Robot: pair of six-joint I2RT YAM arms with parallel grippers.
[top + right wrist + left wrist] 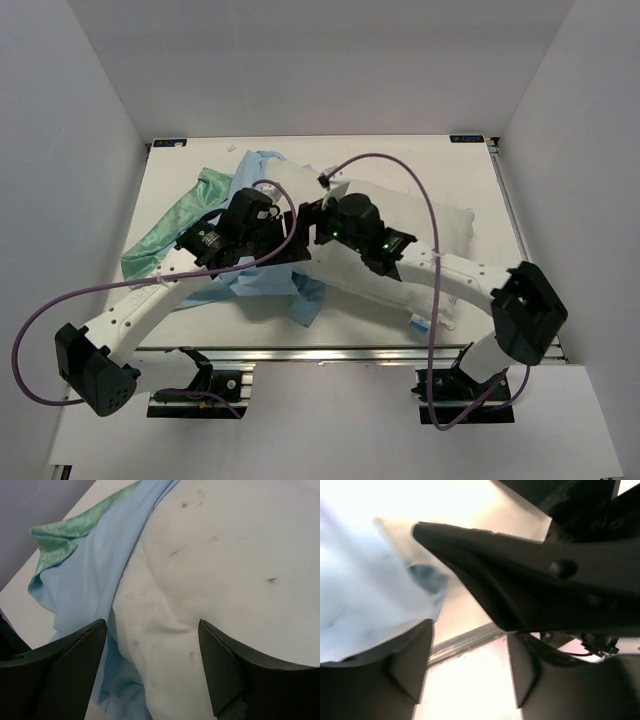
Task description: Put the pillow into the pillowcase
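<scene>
The white pillow (pixel 440 225) lies slantwise across the table's middle and right, its blue tag (pixel 420 323) at the near corner. The pillowcase lies crumpled to its left, green face (pixel 175 228) outward and light blue face (pixel 250 282) nearer me. My left gripper (pixel 283 240) is open and empty above the blue cloth. In the left wrist view (pixel 468 645) bare table shows between the fingers and blue cloth (pixel 365 595) lies by the left finger. My right gripper (pixel 312 228) is open. In the right wrist view (pixel 152 630) its fingers straddle the pillow's edge (pixel 225 570), beside the blue cloth (pixel 90 580).
Both wrists meet close together over the table's middle. The right arm's black body (pixel 545 580) fills the upper left wrist view. Purple cables (pixel 400 165) loop over the pillow. A metal rail (pixel 330 352) runs along the table's near edge. White walls enclose the table.
</scene>
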